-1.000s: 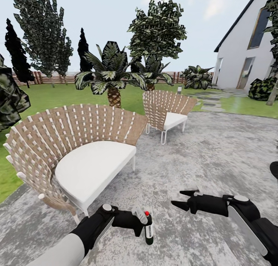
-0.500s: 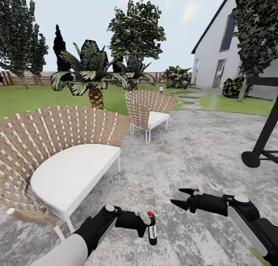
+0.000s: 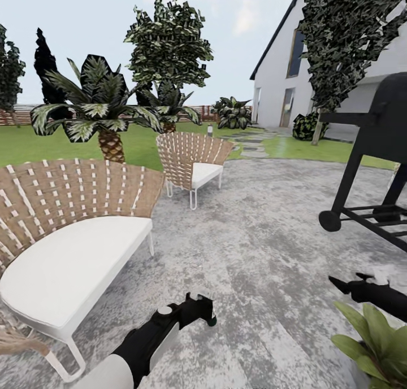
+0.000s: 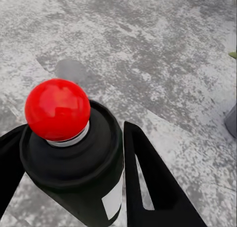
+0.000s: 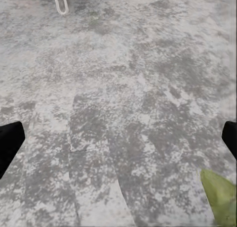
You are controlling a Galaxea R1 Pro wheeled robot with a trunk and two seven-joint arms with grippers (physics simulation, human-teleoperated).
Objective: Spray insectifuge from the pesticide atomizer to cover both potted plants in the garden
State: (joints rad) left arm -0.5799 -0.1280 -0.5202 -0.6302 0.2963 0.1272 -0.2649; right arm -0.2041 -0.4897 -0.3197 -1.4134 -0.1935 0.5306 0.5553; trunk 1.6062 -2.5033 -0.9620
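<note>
The pesticide atomizer (image 4: 74,158) sits between the left gripper (image 4: 69,187)'s two black fingers, clamped around its dark cylindrical body just below the red ball cap, low and near over the paving (image 3: 265,236). It looks light, rigid and smooth, probably slippery plastic, so a hold across the body suits it. The right gripper (image 3: 347,284) is spread wide and empty, near right. Beside it, pointed green leaves of a potted plant (image 3: 373,344). Woven wicker chairs (image 3: 73,208) with white cushions stand left; a black grill (image 3: 384,152) stands right.
</note>
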